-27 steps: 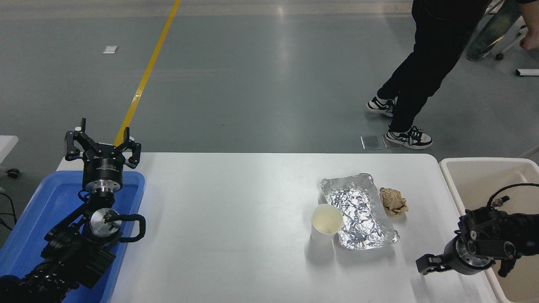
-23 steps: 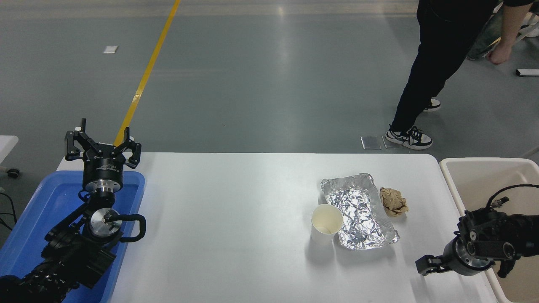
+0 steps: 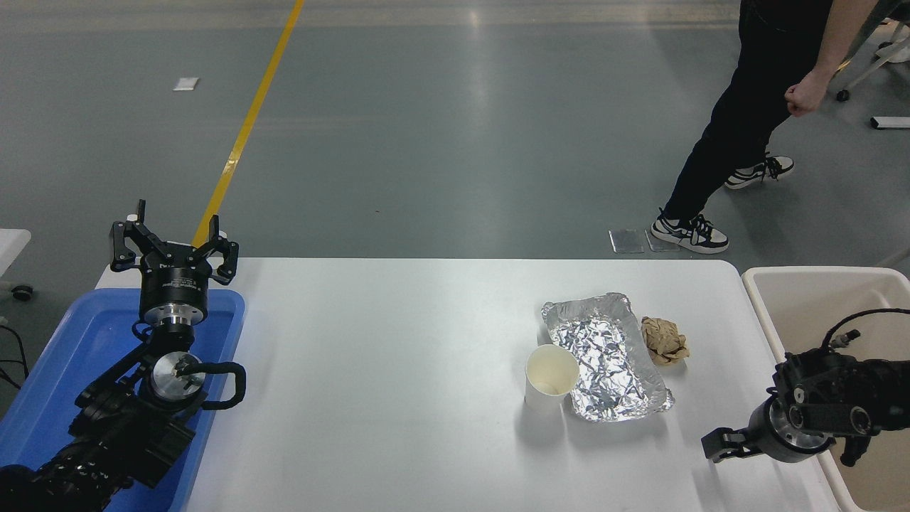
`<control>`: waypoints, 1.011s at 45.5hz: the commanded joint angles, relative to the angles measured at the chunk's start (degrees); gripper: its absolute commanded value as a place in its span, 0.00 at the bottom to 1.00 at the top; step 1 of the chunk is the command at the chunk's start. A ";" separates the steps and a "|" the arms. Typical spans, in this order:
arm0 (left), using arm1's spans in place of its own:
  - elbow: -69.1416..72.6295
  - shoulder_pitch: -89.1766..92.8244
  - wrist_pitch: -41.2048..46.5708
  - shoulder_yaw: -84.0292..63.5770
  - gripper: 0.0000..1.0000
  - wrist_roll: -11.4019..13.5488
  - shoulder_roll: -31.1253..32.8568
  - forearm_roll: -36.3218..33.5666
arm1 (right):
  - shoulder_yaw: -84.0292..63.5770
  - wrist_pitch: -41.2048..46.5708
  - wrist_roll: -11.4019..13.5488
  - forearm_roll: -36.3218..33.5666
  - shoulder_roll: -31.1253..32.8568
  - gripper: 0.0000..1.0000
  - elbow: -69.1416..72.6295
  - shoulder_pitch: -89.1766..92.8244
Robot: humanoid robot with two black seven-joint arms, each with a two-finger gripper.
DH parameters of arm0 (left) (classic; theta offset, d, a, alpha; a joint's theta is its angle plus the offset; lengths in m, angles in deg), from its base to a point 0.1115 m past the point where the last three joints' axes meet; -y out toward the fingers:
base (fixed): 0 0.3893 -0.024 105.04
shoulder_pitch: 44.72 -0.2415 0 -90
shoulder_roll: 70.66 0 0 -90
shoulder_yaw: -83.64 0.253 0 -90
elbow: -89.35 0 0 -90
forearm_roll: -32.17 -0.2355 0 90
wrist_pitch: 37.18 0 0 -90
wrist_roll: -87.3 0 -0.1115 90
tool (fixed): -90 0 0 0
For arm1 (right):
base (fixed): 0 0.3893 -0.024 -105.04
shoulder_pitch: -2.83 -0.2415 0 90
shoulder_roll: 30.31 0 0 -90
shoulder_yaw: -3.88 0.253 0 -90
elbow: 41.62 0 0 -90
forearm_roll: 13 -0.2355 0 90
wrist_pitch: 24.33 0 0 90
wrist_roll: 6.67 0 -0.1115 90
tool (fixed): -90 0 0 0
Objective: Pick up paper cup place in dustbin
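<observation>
– So where do we see the paper cup (image 3: pixel 551 378)?
– Upright on the white table (image 3: pixel 398 370), touching the foil tray (image 3: pixel 606 355); our right gripper (image 3: pixel 719 445) by the dustbin (image 3: pixel 817 284), grip unclear; left gripper (image 3: pixel 173 245) spread

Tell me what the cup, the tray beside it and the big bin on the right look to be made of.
Paper cup: matte white paper, going by its rolled rim and cream inside. Foil tray: thin aluminium foil, silver, crinkled and glinting. Dustbin: probably moulded plastic, smooth beige with a thick rounded rim.
</observation>
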 commanded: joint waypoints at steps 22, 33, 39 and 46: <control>0.00 0.00 0.02 0.16 0.99 0.01 -0.12 0.05 | -16.39 12.99 -0.03 -17.10 4.16 1.00 26.89 -56.78; 0.00 0.09 0.10 0.16 0.99 0.01 -0.12 0.23 | -18.77 17.74 -0.03 -19.21 1.96 1.00 32.35 -68.84; 0.00 0.09 0.10 0.16 0.99 0.01 -0.12 0.14 | -21.23 18.97 -0.38 -19.30 -1.02 1.00 33.75 -72.61; 0.00 0.09 0.10 0.16 0.99 0.01 -0.12 0.14 | -19.83 21.78 -0.64 -23.77 -7.09 1.00 36.04 -76.22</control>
